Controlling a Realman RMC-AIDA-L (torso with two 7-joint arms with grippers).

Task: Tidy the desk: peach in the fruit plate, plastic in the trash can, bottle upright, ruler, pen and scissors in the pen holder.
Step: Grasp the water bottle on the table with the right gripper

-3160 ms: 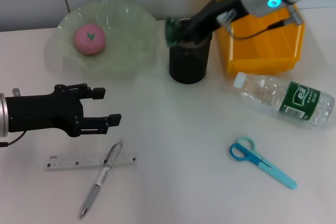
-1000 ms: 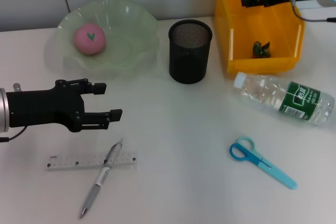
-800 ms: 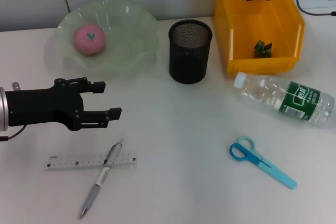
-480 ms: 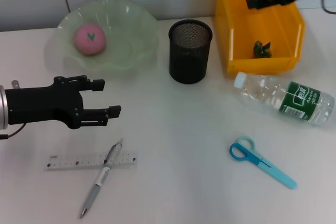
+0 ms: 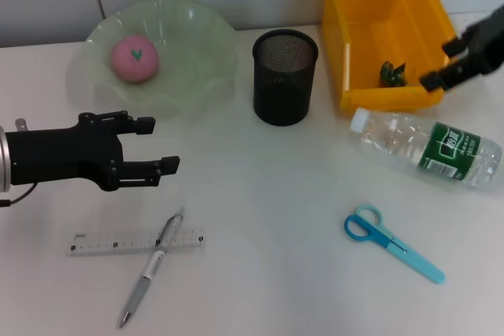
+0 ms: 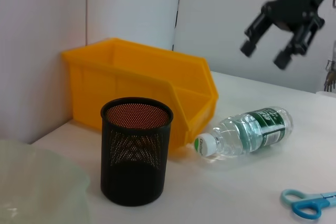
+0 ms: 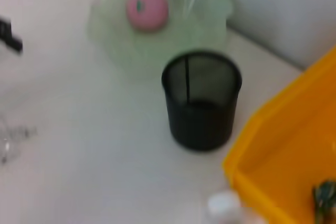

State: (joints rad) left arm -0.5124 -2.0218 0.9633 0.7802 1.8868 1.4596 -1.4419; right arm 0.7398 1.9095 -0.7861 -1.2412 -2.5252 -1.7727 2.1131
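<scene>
Pink peach (image 5: 135, 59) in pale green glass fruit plate (image 5: 205, 76) at far left of white bench (image 5: 268, 186); dark green plastic scrap (image 5: 392, 73) in yellow trash bin (image 5: 358, 13) at far right, black mesh pen holder (image 5: 285, 76) between them. Clear bottle with green label (image 5: 429, 147) lying on its side near right edge; blue scissors (image 5: 391, 241), clear ruler (image 5: 136, 241) and grey pen (image 5: 151, 267) crossing it near front edge. Left gripper (image 5: 153, 147) fingers apart, empty, above left edge; right gripper (image 5: 447, 62) fingers apart, empty, over bin's right side.

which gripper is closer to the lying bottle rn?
Right. The right gripper hovers open just above the bottle, by the yellow bin's front corner. The left gripper is open too, far across the desk, above the ruler and pen.
</scene>
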